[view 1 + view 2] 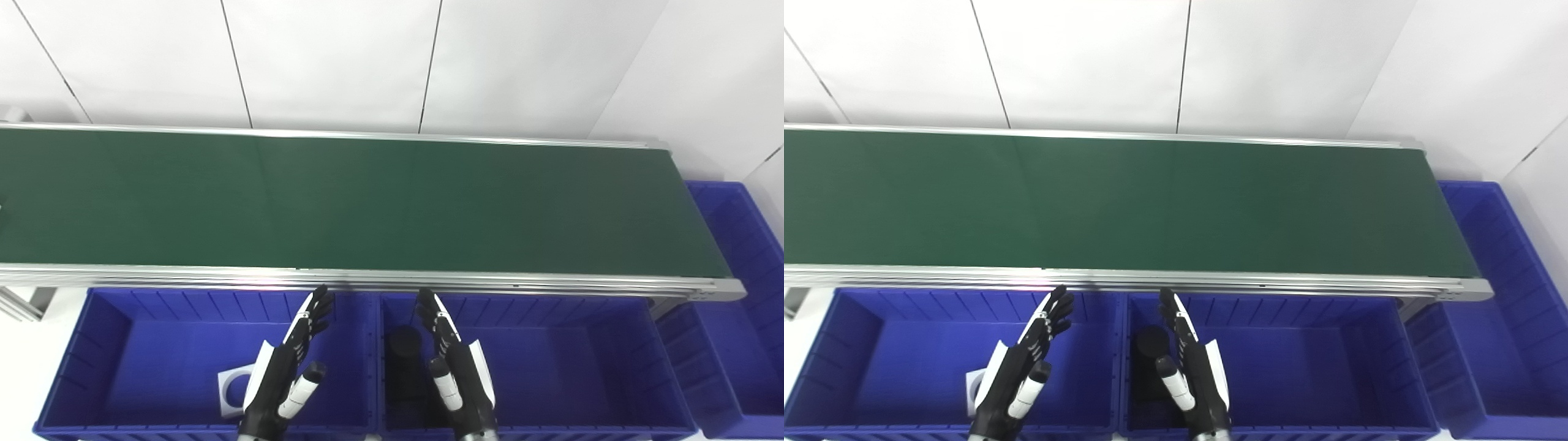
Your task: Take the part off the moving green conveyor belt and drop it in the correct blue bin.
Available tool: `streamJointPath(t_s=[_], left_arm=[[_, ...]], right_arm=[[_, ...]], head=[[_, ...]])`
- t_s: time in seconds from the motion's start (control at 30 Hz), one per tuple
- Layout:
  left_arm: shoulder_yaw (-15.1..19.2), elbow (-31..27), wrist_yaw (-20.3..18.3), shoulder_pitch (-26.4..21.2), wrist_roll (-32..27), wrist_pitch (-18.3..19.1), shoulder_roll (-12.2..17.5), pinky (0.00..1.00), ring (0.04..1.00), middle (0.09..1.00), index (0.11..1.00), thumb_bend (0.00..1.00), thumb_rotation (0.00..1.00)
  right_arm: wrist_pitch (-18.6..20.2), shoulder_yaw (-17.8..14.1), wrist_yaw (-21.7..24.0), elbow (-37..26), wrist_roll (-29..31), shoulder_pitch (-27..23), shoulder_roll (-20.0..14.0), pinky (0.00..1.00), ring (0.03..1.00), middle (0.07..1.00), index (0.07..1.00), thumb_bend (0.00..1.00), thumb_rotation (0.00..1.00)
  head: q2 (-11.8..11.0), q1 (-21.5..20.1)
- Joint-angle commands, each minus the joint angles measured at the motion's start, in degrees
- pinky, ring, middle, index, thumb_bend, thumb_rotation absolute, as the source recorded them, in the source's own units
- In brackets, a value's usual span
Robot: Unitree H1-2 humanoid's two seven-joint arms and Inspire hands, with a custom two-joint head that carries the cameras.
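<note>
Both robot hands, left (288,367) and right (456,367), are hovering spread and empty over the blue bins (551,404) while the green conveyor belt (367,202) is carrying no part to judge.

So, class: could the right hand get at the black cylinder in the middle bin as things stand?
Probably yes. The right hand is open and hovers over the same blue bin, right beside the black cylinder. Nothing lies between them and the bin has no lid, so lowering the fingers looks enough.
</note>
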Motion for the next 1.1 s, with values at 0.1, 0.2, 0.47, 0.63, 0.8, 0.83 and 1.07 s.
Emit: streamJointPath(t_s=[0.1,0.2,0.47,0.63,0.8,0.83,1.07], left_arm=[[-0.28,-2.48,-1.22,-0.63,-1.35,0.69,0.15,0.91,0.937,0.939,0.954,0.73,0.95],[-0.14,-2.26,-1.30,-0.79,-1.32,0.60,0.12,0.91,0.934,0.939,0.953,0.71,0.95],[-0.16,-2.73,-1.67,-0.70,-1.33,1.53,0.24,0.92,0.937,0.940,0.957,0.71,0.97],[-0.17,-2.43,-1.57,-0.77,-1.18,1.01,0.24,0.92,0.937,0.941,0.959,0.72,0.97],[-0.21,-2.32,-1.61,-0.64,-1.36,0.40,0.33,0.91,0.935,0.940,0.952,0.68,1.00],[-0.20,-2.28,-1.63,-0.62,-1.46,0.25,0.34,0.91,0.934,0.940,0.951,0.68,1.00],[-0.26,-2.58,-1.65,-0.55,-1.55,0.27,0.37,0.92,0.934,0.940,0.951,0.74,1.00]], right_arm=[[-2.43,0.45,-0.62,-0.35,0.60,0.41,2.12,0.97,0.937,0.964,0.982,0.95,1.00],[-2.31,0.52,-0.36,-0.27,0.57,0.31,1.93,0.97,0.939,0.964,0.976,0.95,1.00],[-2.13,0.63,-0.19,-0.41,0.28,0.17,1.71,0.97,0.936,0.960,0.965,0.96,1.00],[-2.40,0.68,-0.13,-0.13,0.05,0.00,1.53,0.96,0.935,0.960,0.966,0.96,1.00],[-2.48,0.86,0.19,-0.26,0.35,0.07,1.50,0.96,0.935,0.958,0.964,0.97,1.00],[-2.75,0.78,0.05,-0.20,0.51,0.12,1.67,0.96,0.935,0.958,0.964,0.97,1.00],[-3.04,0.70,-0.49,-0.47,0.21,0.24,2.05,0.95,0.922,0.949,0.958,0.98,1.00]], head=[[0.01,0.00],[-0.15,0.04],[-0.25,-0.02],[-0.23,-0.04],[-0.25,-0.02],[-0.24,-0.02],[-0.20,-0.03]])
